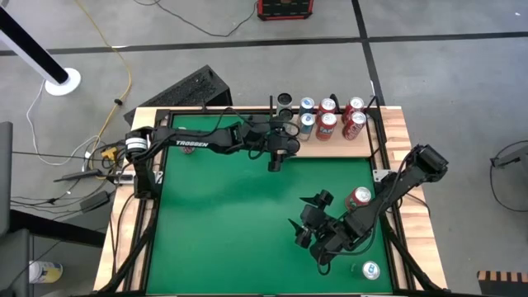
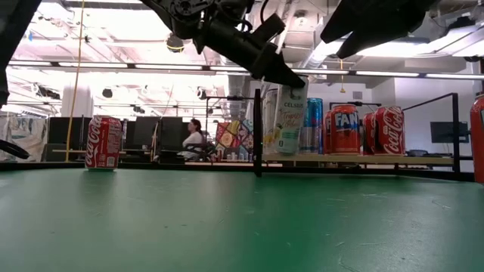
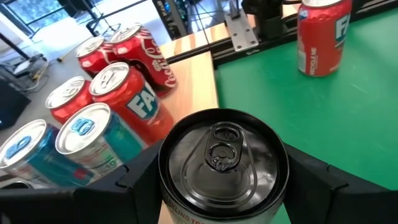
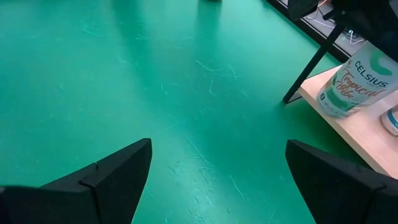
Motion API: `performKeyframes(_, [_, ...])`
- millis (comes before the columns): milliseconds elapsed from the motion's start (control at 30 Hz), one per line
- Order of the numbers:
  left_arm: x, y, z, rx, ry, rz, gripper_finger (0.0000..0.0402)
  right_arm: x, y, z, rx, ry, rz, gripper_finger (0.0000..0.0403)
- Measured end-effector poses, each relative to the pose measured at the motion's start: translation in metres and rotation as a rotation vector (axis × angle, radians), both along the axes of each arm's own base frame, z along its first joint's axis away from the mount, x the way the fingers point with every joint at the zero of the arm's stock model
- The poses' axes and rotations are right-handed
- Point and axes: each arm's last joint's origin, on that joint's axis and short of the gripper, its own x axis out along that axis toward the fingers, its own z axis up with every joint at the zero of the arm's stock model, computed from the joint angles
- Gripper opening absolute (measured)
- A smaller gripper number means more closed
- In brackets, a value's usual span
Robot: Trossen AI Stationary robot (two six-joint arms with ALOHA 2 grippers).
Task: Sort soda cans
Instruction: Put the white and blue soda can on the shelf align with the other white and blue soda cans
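Note:
My left gripper [image 1: 277, 155] is shut on a white Celsius can with a black top [image 3: 222, 158] at the near edge of the wooden board [image 1: 239, 147]. The can also shows in the low view [image 2: 290, 121] and the right wrist view [image 4: 357, 84]. Several soda cans stand in rows on the board's far part: two black-topped [image 1: 285, 105], two teal [image 1: 307, 114] and several red [image 1: 341, 115]. My right gripper [image 1: 312, 235] is open and empty over the green mat [image 4: 186, 93]. My left gripper pinches the Celsius can between its two fingers [image 3: 140, 183], one on each side of the can's body just below the black top rim [image 3: 168, 186]. The fingers come slanting down from above and from the table's left. The can stands upright, its bottom [image 4: 339, 109] on the wooden board.
A red can [image 1: 360, 196] stands on the mat by my right arm. A teal can [image 1: 370, 270] is at the near right corner. A red Coca-Cola can [image 2: 103, 142] stands at the left. A black frame [image 1: 381, 140] runs round the mat.

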Motion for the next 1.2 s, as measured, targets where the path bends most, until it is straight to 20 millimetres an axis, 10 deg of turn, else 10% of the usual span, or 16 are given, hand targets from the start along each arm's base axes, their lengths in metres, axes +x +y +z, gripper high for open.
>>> performKeyframes(233, [-0.001, 0.004, 0.000, -0.021, -0.001, 0.030, 0.0236, 0.000, 0.000, 0.000, 0.003, -0.003, 0.000, 0.0393])
performKeyframes(500, [-0.001, 0.004, -0.001, -0.021, 0.008, 0.061, 0.0387, 0.000, 0.000, 0.000, 0.002, -0.003, 0.001, 0.0393])
performKeyframes(1200, [0.005, 0.005, 0.026, 0.003, -0.074, 0.059, 0.0372, 0.000, 0.000, 0.000, 0.002, -0.002, 0.002, 0.0393])
